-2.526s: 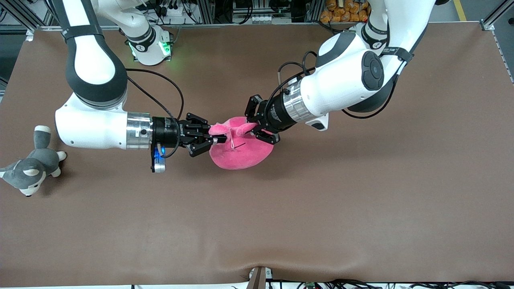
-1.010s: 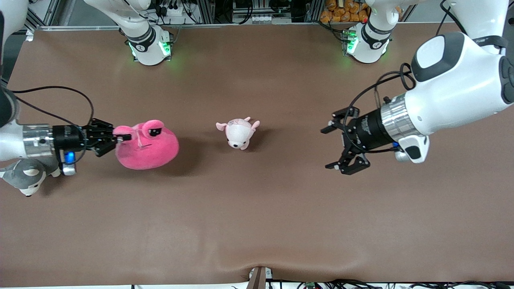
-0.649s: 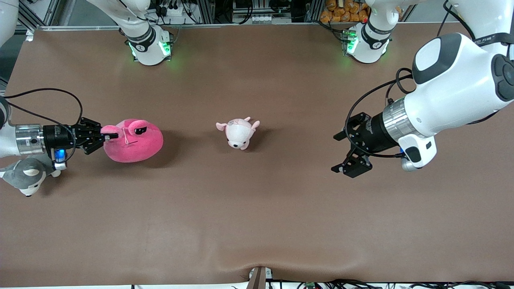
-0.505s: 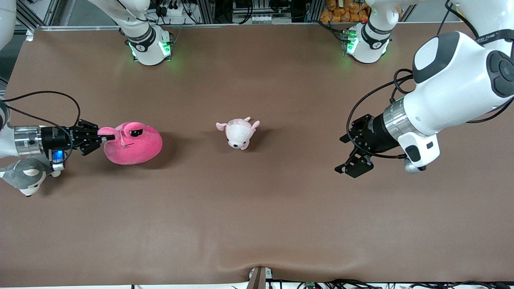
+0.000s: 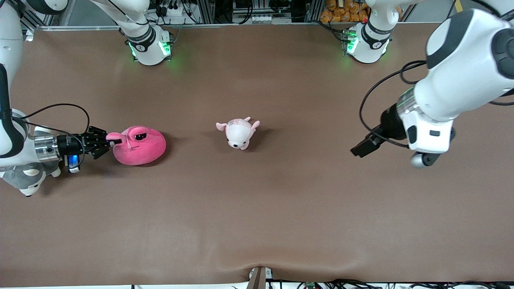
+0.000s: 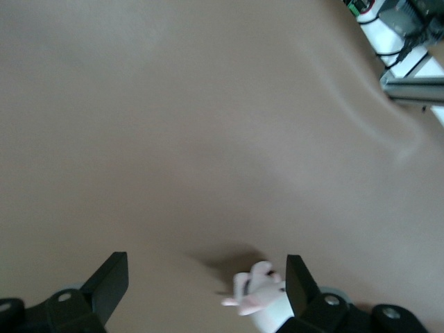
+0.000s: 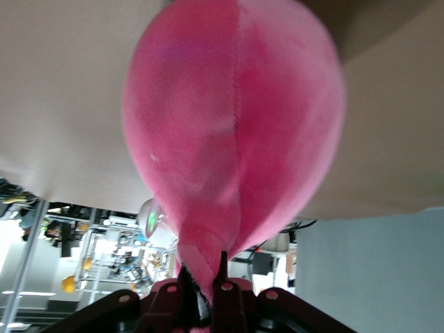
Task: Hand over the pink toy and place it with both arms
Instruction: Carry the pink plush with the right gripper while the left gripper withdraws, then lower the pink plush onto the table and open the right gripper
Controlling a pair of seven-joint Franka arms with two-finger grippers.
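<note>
The pink toy, a big hot-pink plush with dark sleepy eyes, sits low on the brown table toward the right arm's end and looks to touch it. My right gripper is shut on a stalk at its edge. In the right wrist view the pink toy fills the frame, with the right gripper pinched on a fold. My left gripper is open and empty, up over the table toward the left arm's end. The left gripper has its jaws wide apart in the left wrist view.
A small pale pink-and-white plush lies mid-table and shows in the left wrist view. A grey-and-white husky plush lies at the right arm's end, partly under that arm. Cables run along the table's near edge.
Both grippers held the toy mid-table at first. The left gripper has let go and drawn back and up toward its own end. The right gripper has carried the toy toward its end and lowered it.
</note>
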